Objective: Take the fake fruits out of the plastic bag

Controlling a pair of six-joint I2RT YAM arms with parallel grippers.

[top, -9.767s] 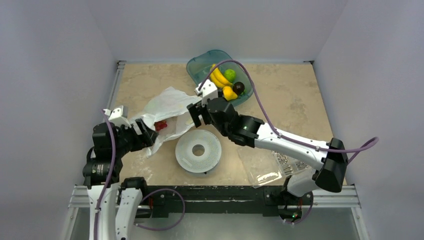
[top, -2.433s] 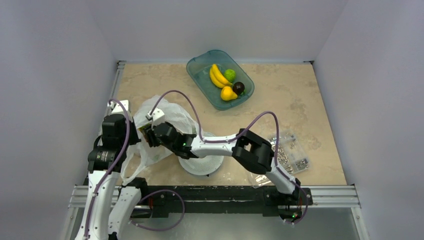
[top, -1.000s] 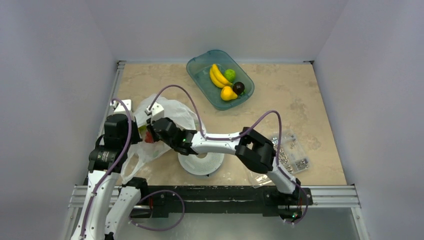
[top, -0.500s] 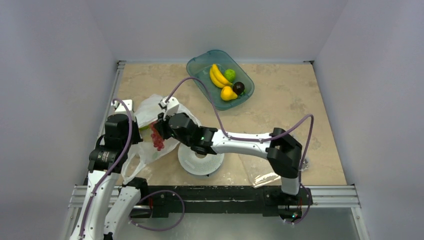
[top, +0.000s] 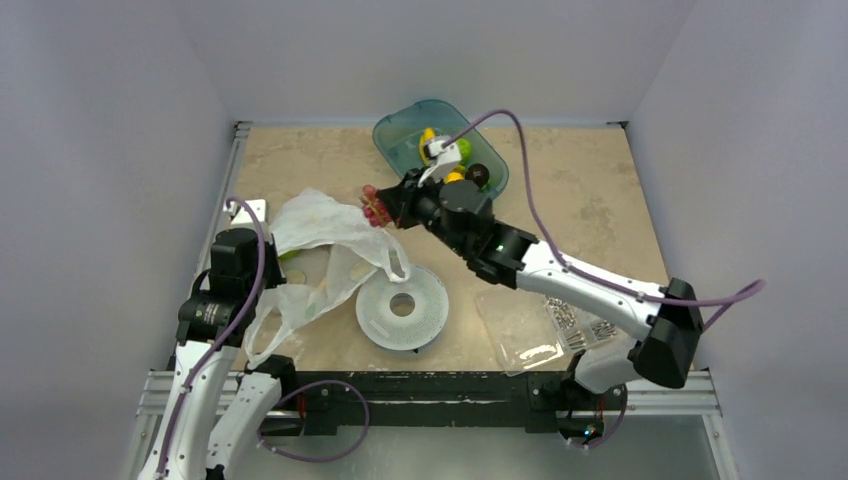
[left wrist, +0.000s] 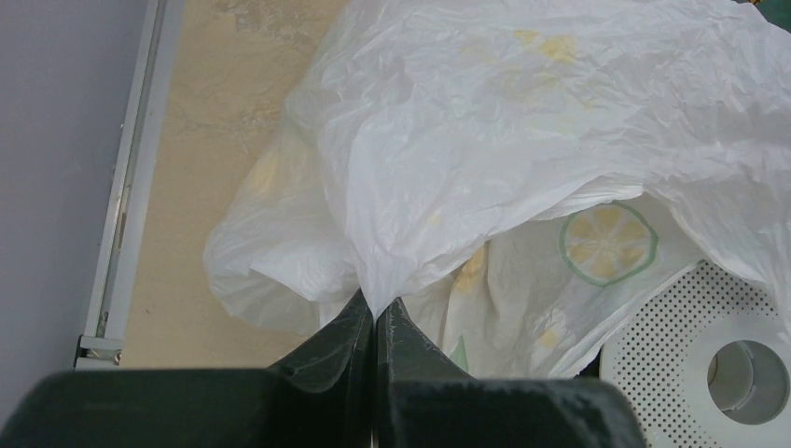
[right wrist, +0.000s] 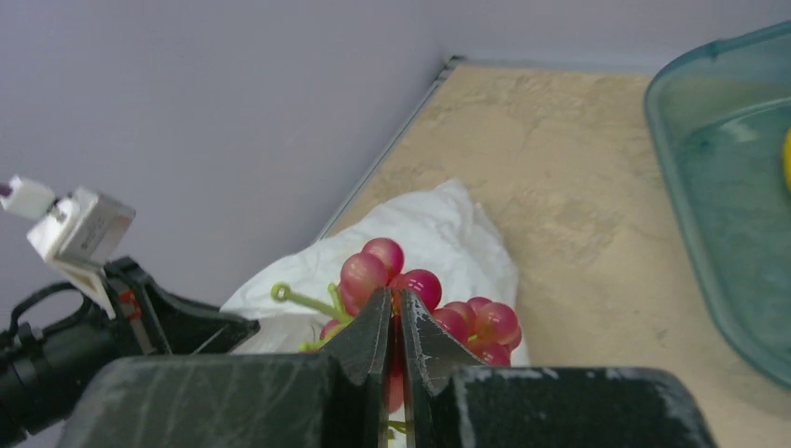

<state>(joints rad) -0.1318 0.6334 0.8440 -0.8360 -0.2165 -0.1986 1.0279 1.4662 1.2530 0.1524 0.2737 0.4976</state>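
As the left gripper (left wrist: pixel 375 301) pinched a fold of the plastic bag (top: pixel 322 228), the bag lay crumpled on the left of the worktop (top: pixel 590 200). A green patch at its near edge was possibly a fruit inside. Further right, the right gripper (right wrist: pixel 393 303), closed tight on the grape cluster (right wrist: pixel 362 273), held it in the air over the bag's far edge, near the teal tray (top: pixel 398 130).

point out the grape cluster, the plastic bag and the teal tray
grape cluster (right wrist: pixel 420 284), right wrist view, on a round grape near its top
plastic bag (left wrist: pixel 522 121), left wrist view, on its crinkled upper fold
teal tray (top: pixel 400 143), top external view, on its bare left floor
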